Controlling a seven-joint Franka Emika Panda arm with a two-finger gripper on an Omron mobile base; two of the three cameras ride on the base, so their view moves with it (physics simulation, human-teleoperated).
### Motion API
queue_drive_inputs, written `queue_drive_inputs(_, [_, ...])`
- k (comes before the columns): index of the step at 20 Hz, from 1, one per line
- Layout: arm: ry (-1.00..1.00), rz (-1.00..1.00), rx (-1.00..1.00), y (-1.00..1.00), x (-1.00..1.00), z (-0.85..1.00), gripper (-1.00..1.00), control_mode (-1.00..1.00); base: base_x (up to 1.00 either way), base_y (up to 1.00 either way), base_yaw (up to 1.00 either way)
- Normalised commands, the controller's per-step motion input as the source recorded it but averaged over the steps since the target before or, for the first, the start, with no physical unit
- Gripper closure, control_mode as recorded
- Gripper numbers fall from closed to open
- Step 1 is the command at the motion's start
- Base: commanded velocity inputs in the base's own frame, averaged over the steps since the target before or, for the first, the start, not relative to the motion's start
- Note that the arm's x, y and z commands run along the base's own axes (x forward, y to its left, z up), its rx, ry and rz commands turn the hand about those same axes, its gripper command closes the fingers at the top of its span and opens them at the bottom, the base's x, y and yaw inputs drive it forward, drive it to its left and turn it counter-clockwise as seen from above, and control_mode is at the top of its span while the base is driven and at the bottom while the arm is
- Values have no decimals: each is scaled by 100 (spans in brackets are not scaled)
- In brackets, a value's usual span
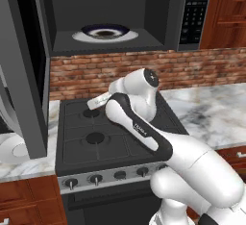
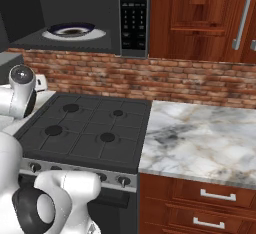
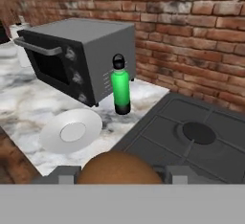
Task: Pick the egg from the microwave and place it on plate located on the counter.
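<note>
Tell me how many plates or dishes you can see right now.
2. The plain white plate lies on the marble counter in front of a toaster oven. A blue-rimmed dish sits inside the microwave. Others may be hidden.

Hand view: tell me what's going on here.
The robot arm's gripper holds the brown egg between its fingertips, above the edge of the stove top. Ahead on the marble counter lies the white plate, with nothing on it yet, beside a green bottle and a grey toaster oven. In the left base view the microwave stands open, with a dark-centred dish on its turntable.
</note>
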Motion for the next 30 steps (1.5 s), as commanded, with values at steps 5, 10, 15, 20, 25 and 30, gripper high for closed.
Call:
queue_drive_inputs(5, [4,5,-5,57,4,-64,100,-100,0,0,0])
queue_drive_inputs(10, [5,4,-5,62,11,-44,100,-100,0,0,0])
queue_drive_inputs(15, [5,2,-2,51,9,-19,100,-100,0,0,0])
queue_drive_inputs(20, [0,0,0,36,4,-12,100,-100,0,0,0])
queue_drive_inputs(25, [0,1,0,38,5,-12,100,-100,0,0,0])
queue_drive_inputs(30, [9,0,-1,41,0,-16,100,-100,0,0,0])
